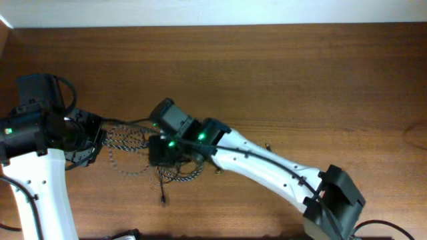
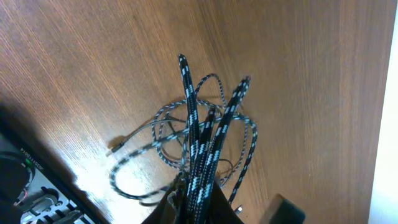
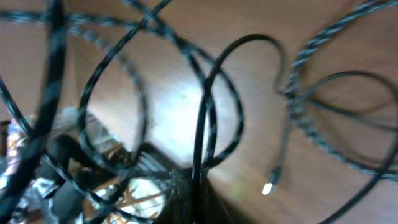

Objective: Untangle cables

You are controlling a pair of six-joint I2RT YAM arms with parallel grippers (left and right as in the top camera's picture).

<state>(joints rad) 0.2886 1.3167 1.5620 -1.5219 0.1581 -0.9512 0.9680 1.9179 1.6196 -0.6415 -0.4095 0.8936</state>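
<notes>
Cables [image 1: 137,155] lie in a loose knot on the left half of the table [image 1: 300,73], nearer the near edge than the far one, and they sit right between our two grippers. Our left gripper [image 1: 90,137] comes in from the left edge and is clenched on the braided cable [image 2: 198,143]. In the left wrist view several speckled strands run bunched out of its jaws and fan down into the loops on the wood. Our right gripper [image 1: 162,153] reaches in from the near right corner and sits over the right side of the knot. Its wrist view is blurred, but the black cable [image 3: 205,106] rises from between its jaws in a tall loop, so we read it as clamped on that cord. A plug [image 1: 163,199] on a thin tail trails off the knot toward the near edge, free of both grippers. We judge that the next move turns on how the two holds line up: they lie along the table's long axis, the braided hold toward the left edge and the black hold toward the right, with the crossings between them. Each arm is nearer its own cord, so drawing apart along that line looks natural. With so little slack between the holds, though, a straight pull could cinch the loops rather than free them.
</notes>
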